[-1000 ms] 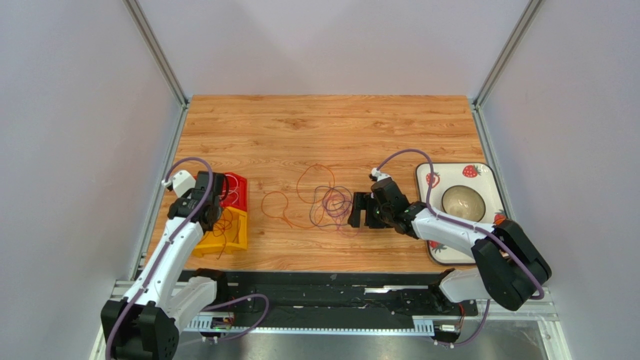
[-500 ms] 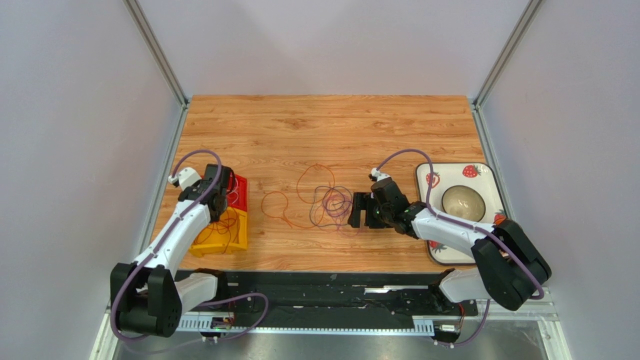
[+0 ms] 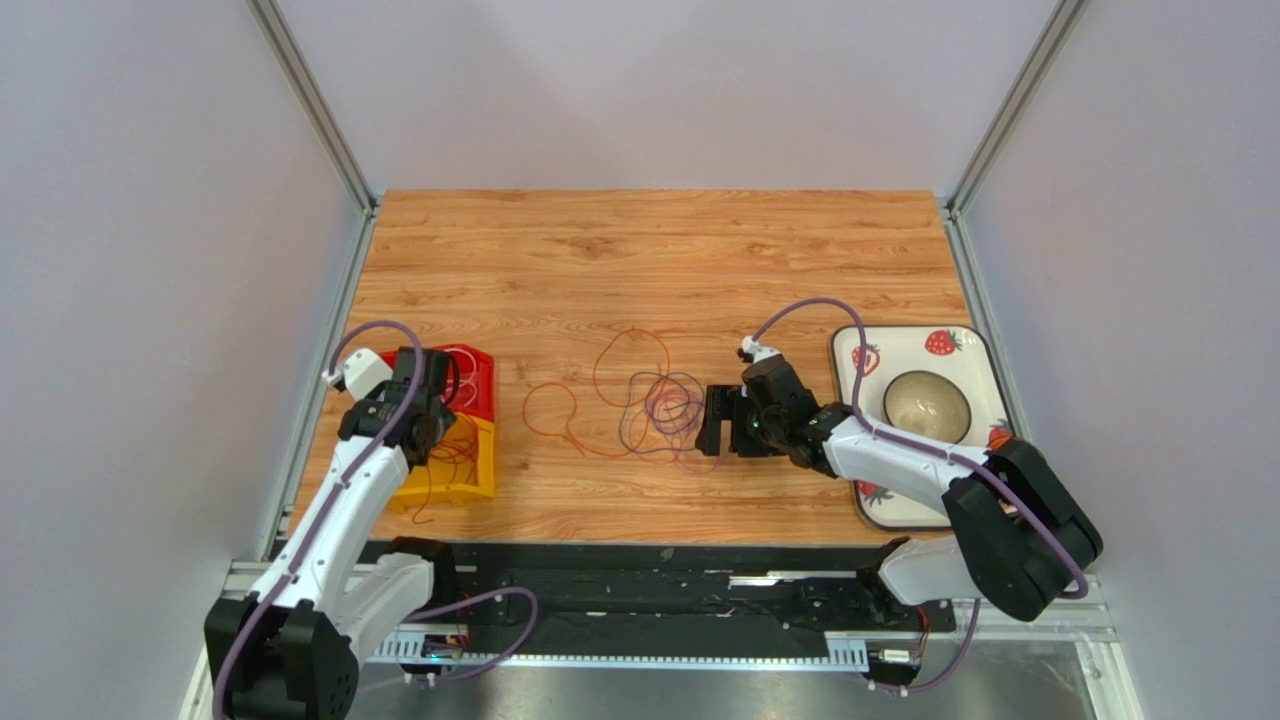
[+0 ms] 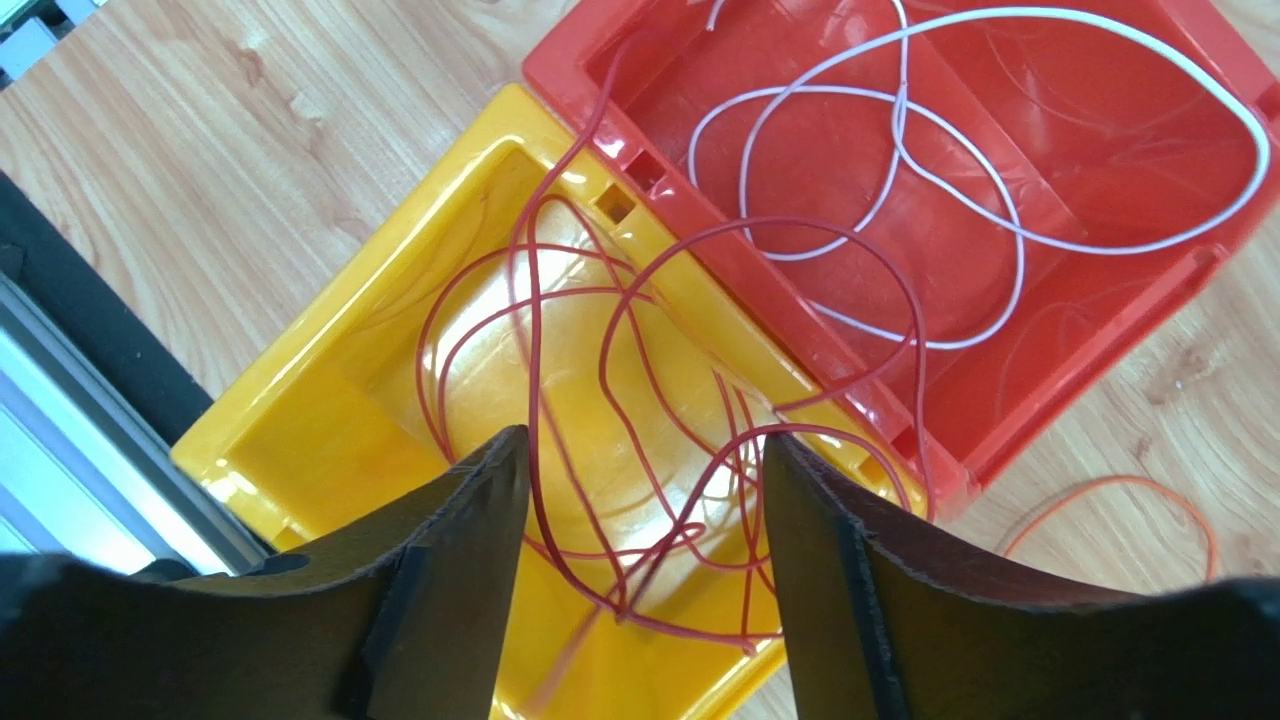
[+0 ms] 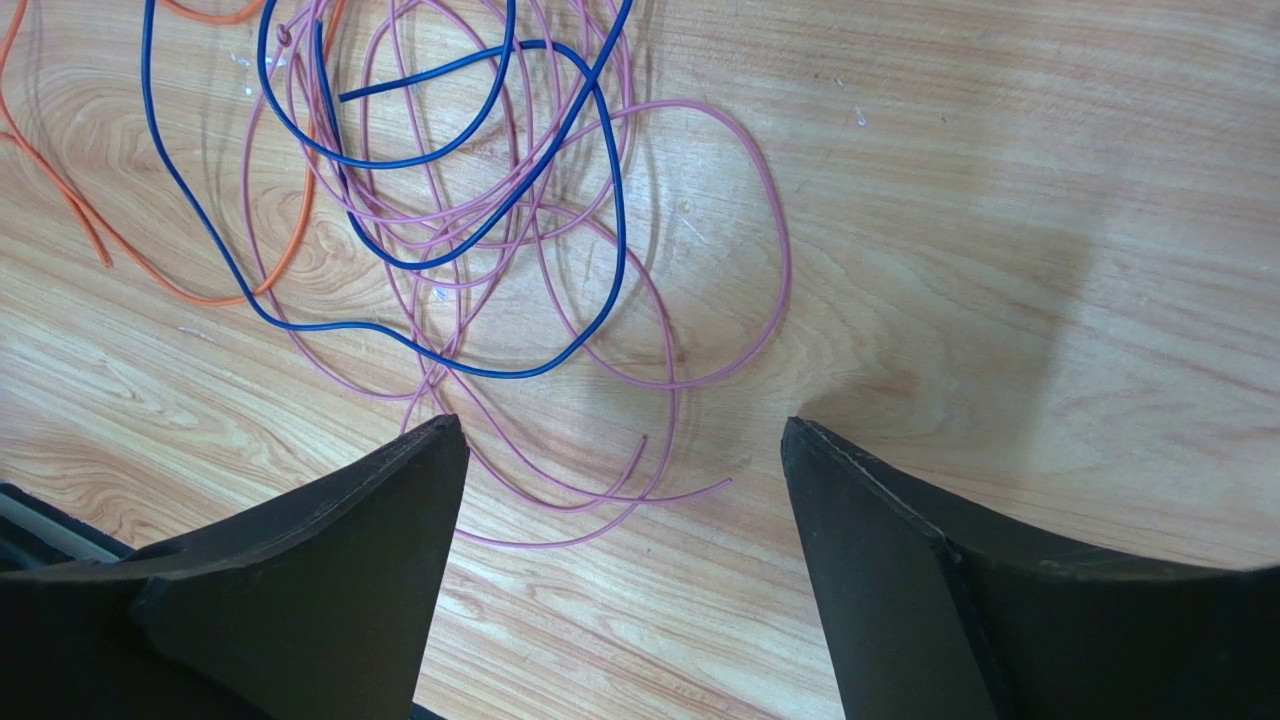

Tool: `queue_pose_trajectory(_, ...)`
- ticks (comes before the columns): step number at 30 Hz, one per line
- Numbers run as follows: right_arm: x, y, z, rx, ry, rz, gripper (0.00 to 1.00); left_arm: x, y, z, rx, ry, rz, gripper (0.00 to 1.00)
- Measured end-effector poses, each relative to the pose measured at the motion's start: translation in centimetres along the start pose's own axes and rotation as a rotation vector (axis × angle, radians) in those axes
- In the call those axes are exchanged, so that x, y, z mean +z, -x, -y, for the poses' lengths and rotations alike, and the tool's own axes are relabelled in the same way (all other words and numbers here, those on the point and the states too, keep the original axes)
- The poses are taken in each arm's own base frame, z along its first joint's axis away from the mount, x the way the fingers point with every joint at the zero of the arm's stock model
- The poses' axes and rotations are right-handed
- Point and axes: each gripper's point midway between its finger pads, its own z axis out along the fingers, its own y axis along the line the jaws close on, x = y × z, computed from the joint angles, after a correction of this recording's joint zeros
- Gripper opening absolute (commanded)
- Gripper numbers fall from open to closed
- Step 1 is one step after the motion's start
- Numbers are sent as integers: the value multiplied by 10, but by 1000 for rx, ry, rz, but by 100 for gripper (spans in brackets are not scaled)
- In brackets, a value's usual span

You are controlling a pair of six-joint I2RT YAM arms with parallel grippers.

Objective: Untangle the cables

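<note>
Top view: left gripper [image 3: 428, 408] hangs over the yellow bin [image 3: 469, 477] at the table [image 3: 631, 255] edge, about where it was a second ago. Right gripper [image 3: 718, 422] is unmoved, with the cables [image 3: 658, 402] just left of it and bare wood beyond.
Left wrist: jaws spread, dark red wire [image 4: 661, 375] under the gap.
Right wrist: jaws spread, pink and blue loops [image 5: 496, 225] ahead-left.

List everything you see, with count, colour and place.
table: one, wooden, underneath
red bin: one, red, left
yellow bin: one, yellow, beside it
white cable: one, white, in red bin
red cable: one, dark red, mostly yellow bin
orange cable: unclear, orange, table centre
blue cable: one, blue, centre tangle
pink cable: unclear, pink, centre tangle
tray: one, white, right
bowl: one, pale, on tray
left claw: one, black, over yellow bin
right claw: one, black, beside tangle
</note>
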Motion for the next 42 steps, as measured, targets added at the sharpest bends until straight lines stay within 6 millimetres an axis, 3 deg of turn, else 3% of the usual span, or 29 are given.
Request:
queue_pose_trajectory(5, 0, 0, 0, 0, 1, 0, 85, -17, 8, -5, -11, -20, 7, 65)
queue_pose_trajectory(14, 0, 0, 0, 0, 2, 1, 85, -44, 42, 3, 13, -67, 60, 62)
queue_pose_trajectory(15, 0, 0, 0, 0, 1, 0, 85, -45, 44, 4, 21, -72, 66, 57)
queue_pose_trajectory(19, 0, 0, 0, 1, 2, 1, 85, -39, 47, 11, 59, -62, 65, 55)
queue_pose_trajectory(25, 0, 0, 0, 1, 2, 0, 85, -9, 36, 30, 135, 6, 0, 56)
queue_pose_trajectory(28, 0, 0, 0, 0, 2, 1, 85, 2, 31, 36, 154, 25, -17, 46)
queue_pose_trajectory(29, 0, 0, 0, 0, 2, 0, 85, 5, 31, 38, 157, 26, -17, 37)
queue_pose_trajectory(31, 0, 0, 0, 0, 2, 0, 85, 8, 31, 41, 163, 22, -14, 30)
queue_pose_trajectory(32, 0, 0, 0, 0, 2, 0, 85, 9, 32, 43, 160, 19, -12, 21)
queue_pose_trajectory(37, 0, 0, -1, 0, 3, 0, 85, 12, 35, 50, 164, 20, -13, 0)
queue_pose_trajectory(42, 0, 0, -1, 0, 4, -1, 85, 11, 36, 50, 164, 20, -12, 0)
